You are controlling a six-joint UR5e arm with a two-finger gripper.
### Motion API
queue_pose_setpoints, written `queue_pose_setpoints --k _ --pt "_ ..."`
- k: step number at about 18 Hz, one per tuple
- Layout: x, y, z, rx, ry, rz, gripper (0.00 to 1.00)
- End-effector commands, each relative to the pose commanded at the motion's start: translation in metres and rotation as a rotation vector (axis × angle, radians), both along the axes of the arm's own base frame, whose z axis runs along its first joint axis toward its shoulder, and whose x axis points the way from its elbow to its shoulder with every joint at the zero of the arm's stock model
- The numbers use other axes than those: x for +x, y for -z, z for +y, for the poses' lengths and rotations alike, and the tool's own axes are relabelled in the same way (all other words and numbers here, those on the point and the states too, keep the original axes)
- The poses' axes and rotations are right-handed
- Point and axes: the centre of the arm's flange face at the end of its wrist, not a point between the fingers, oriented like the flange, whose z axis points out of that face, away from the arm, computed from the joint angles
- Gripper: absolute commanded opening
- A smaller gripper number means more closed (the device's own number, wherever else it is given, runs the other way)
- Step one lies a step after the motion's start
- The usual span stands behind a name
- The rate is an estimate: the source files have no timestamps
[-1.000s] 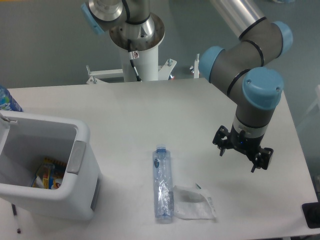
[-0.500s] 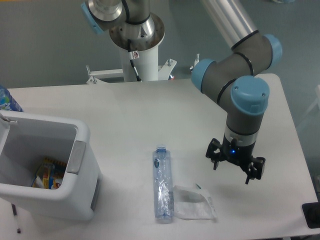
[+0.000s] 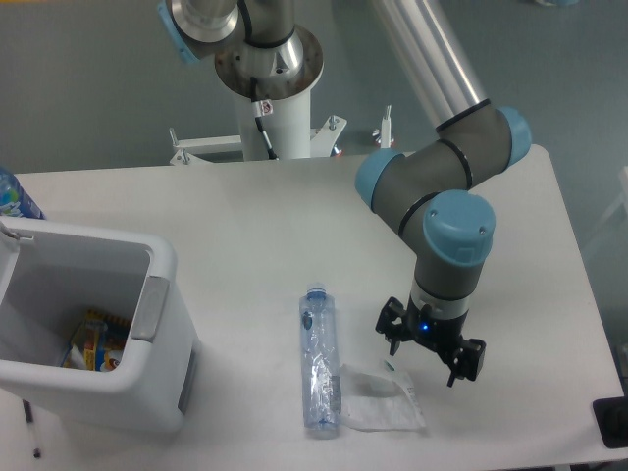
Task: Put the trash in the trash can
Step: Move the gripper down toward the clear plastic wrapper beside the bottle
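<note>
A slim clear plastic bottle (image 3: 319, 360) with a blue cap lies lengthwise on the white table, cap toward the back. A small translucent whitish bag (image 3: 381, 400) lies flat just right of its lower end. The white trash can (image 3: 88, 324) with a grey handle plate stands at the front left, with colourful packaging inside. My gripper (image 3: 429, 352) is open and empty, hanging low just above and right of the bag, well right of the bottle.
The robot's white base column (image 3: 275, 108) stands at the back of the table. A blue-labelled bottle (image 3: 14, 196) peeks in at the left edge behind the bin. A black object (image 3: 612, 422) sits at the front right corner.
The arm has swung left and toward the front, bringing the open gripper from the right side of the table to just above the bag. Bottle, bag and bin have not moved.
</note>
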Motion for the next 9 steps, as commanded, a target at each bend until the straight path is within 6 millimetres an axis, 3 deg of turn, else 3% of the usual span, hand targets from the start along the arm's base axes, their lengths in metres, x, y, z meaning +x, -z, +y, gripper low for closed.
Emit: queue_pose_setpoints --k 6,9 --pt "0.021 0.026 0.020 -0.033 0.131 -0.006 1.00" --pt "0.031 0.035 0.024 -0.045 0.172 -0.014 0.92"
